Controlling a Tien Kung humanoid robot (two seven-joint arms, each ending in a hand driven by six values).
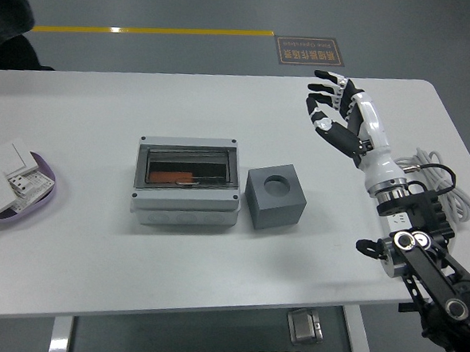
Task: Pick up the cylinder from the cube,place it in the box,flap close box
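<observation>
The grey box (pixel 186 207) stands at the table's middle with its dark see-through flap (pixel 186 167) lying shut over it. An orange thing (pixel 173 176) shows through the flap; I cannot tell if it is the cylinder. The grey cube (pixel 275 198) stands right beside the box on its right, and its round hole (pixel 278 183) is empty. My right hand (pixel 333 106) is raised over the far right of the table, well apart from the cube, fingers spread and holding nothing. My left arm is out of view.
A purple tray (pixel 49 190) with white switch plates sits at the table's left edge. White cables (pixel 448 187) lie by my right forearm at the right edge. A dark shape (pixel 9 18) sits beyond the far left corner.
</observation>
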